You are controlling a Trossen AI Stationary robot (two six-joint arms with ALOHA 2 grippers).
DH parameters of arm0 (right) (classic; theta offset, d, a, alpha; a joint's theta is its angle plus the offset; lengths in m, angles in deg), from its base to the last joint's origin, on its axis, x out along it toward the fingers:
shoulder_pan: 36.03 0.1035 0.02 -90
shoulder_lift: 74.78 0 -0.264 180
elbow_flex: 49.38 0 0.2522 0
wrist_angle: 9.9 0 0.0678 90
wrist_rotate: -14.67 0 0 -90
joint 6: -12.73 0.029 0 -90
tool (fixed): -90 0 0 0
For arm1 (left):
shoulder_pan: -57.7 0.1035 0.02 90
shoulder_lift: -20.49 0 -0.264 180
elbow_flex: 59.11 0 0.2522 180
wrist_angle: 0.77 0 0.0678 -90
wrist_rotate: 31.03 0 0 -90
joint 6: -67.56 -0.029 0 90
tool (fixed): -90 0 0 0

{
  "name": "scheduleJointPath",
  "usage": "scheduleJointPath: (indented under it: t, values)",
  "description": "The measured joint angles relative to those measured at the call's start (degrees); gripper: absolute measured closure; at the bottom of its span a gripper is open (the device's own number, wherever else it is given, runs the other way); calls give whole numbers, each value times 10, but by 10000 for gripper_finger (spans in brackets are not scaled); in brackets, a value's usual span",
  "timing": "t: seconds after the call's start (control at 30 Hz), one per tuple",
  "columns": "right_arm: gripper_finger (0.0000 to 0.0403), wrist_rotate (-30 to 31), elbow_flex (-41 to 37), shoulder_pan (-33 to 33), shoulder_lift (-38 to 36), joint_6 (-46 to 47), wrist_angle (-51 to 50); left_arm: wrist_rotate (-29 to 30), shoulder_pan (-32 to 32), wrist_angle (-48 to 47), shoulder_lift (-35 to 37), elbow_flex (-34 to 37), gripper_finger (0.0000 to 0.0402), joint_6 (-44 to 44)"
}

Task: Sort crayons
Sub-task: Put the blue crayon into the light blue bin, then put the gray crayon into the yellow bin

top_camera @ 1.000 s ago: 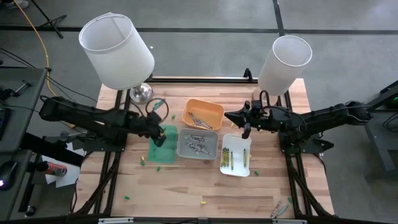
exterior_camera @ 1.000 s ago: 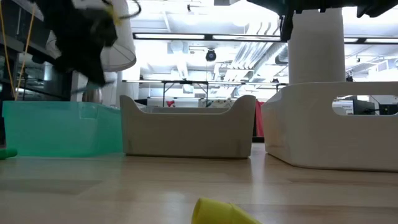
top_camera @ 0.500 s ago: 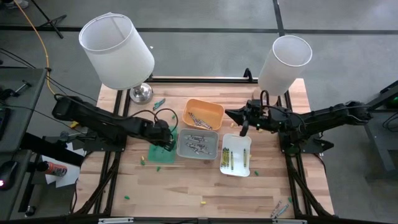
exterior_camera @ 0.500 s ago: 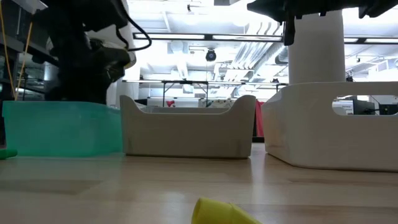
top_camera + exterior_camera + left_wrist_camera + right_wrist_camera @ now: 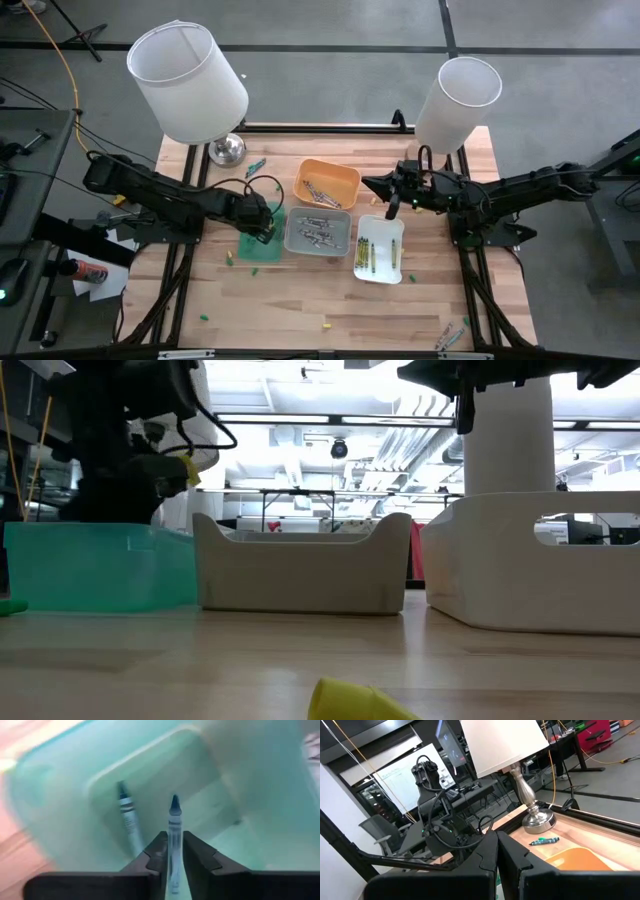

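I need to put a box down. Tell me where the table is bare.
Freest: the near strip of table in front of the green tray, grey tray and white tray, with only a few stray crayons. Crowded: the middle, with those trays, the orange tray, the left gripper and the right gripper.

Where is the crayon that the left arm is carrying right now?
The crayon is pinched in the left hand, hanging over the green tray on the table's left side, beside the grey tray; another crayon already lies inside.
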Motion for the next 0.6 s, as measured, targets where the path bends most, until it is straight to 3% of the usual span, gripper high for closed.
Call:
scheduleJointPath:
  t: [0.27, 0.4, 0.53, 0.6]
  values:
    - [402, 0, 0, 0, 0, 1, -3, 8, 2, -16, 23, -7, 294, -14]
    - [402, 0, 0, 0, 0, 14, -3, 18, 15, -15, 58, -43, 273, -56]
    - [402, -1, 0, 0, 0, 15, 10, 99, 23, 29, 123, -89, 266, -125]
    - [402, -3, 0, 0, 0, 15, 24, 137, 23, 112, 165, -98, 266, -193]
